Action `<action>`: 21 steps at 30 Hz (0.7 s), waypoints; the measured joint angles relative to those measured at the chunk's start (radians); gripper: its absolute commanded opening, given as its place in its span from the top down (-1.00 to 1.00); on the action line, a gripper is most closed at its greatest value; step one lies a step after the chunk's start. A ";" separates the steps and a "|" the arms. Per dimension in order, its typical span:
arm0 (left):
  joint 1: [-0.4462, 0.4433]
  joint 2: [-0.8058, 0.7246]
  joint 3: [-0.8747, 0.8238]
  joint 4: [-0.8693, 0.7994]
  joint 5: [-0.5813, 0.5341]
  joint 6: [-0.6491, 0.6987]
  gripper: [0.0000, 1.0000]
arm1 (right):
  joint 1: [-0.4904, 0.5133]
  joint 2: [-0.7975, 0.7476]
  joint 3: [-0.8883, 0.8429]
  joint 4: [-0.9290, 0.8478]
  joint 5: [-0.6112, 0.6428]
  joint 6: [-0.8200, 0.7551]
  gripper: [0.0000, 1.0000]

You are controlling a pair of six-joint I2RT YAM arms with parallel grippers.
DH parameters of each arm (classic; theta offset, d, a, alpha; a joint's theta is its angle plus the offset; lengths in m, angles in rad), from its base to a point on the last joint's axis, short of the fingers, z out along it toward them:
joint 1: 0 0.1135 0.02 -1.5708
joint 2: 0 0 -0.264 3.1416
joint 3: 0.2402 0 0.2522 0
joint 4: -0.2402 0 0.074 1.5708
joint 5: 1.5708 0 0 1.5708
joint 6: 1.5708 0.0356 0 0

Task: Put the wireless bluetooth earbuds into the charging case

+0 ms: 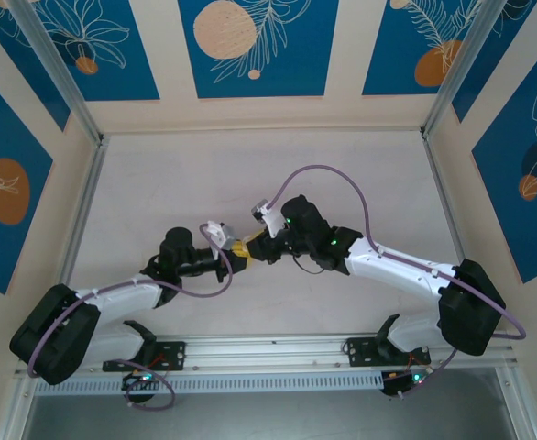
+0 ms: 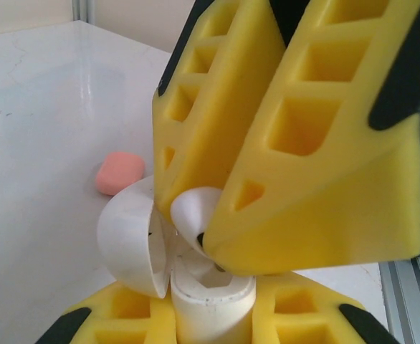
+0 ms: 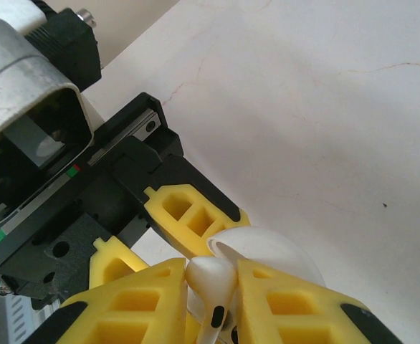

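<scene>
Left wrist view: left gripper [image 2: 210, 319] clamped on the open white case [image 2: 211, 297] at 6 o'clock, right gripper [image 2: 196, 222] pinching a white earbud [image 2: 193, 208] just above; lower it stem-first, aligned with the socket.

Pale, faintly veined white table top [image 1: 250, 174], enclosed on three sides by cream wall panels [image 1: 168, 55]. The panels carry blue insets [image 1: 287, 64] printed with white leaf outlines and orange discs. Aluminium posts [image 1: 58, 73] rise at the two far corners, and a slotted aluminium rail [image 1: 268, 346] runs along the near edge. Lighting is even and diffuse, leaving a soft sheen on the table surface.
</scene>
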 measured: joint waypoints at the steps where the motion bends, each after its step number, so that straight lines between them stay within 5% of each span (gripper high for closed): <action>1: 0.000 0.000 0.000 0.002 0.000 -0.002 0.64 | 0.000 -0.001 0.000 0.002 0.003 0.000 0.55; 21: -0.005 0.019 0.002 0.112 0.000 -0.087 0.64 | 0.001 -0.026 0.000 0.091 0.040 0.001 0.56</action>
